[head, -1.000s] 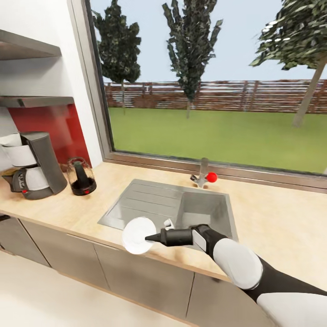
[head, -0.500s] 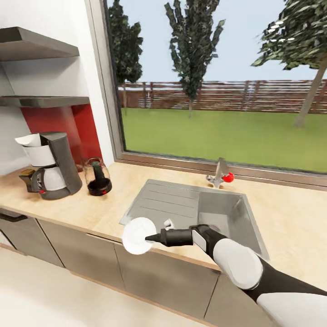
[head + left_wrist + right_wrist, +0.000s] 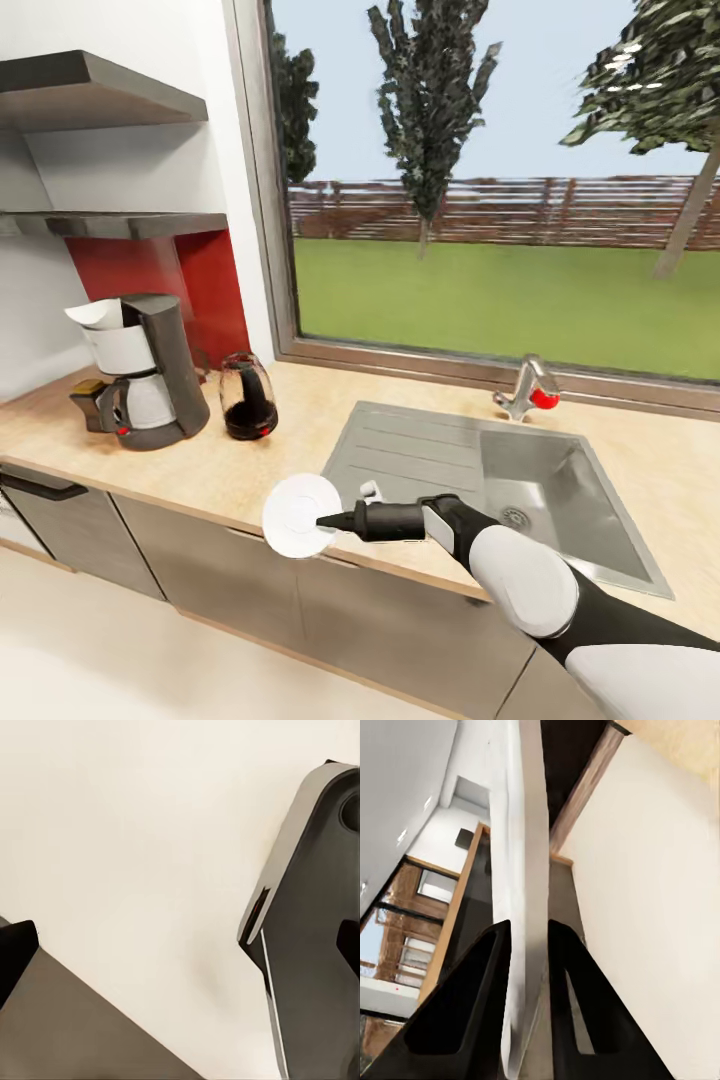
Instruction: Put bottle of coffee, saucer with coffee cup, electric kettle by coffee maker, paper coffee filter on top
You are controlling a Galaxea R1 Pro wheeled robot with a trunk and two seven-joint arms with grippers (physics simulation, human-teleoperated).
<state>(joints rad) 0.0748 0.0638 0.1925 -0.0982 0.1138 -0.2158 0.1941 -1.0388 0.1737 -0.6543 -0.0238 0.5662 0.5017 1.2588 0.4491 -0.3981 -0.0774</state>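
My right gripper [image 3: 322, 521] is shut on the rim of the white saucer [image 3: 296, 514], holding it on edge over the front edge of the kitchen countertop [image 3: 170, 468]. In the right wrist view, the saucer [image 3: 526, 855] stands edge-on between the black fingers [image 3: 484, 990]. The coffee maker [image 3: 145, 375] stands at the counter's left end with the white paper coffee filter [image 3: 95, 313] on its top. The glass electric kettle [image 3: 248, 398] sits just to its right. The kitchen shelf [image 3: 120, 224] hangs above them. My left gripper [image 3: 180, 952] faces pale floor with its fingertips far apart.
A steel sink [image 3: 470, 465] with a faucet [image 3: 528, 388] is set into the counter right of the saucer. A large window runs behind it. Dark grey cabinet fronts [image 3: 200, 560] lie below the counter, with pale floor in front.
The whole head view has swung left, so the coffee maker, kettle and sink sit further right in the picture. The saucer stays in my right gripper, unchanged.
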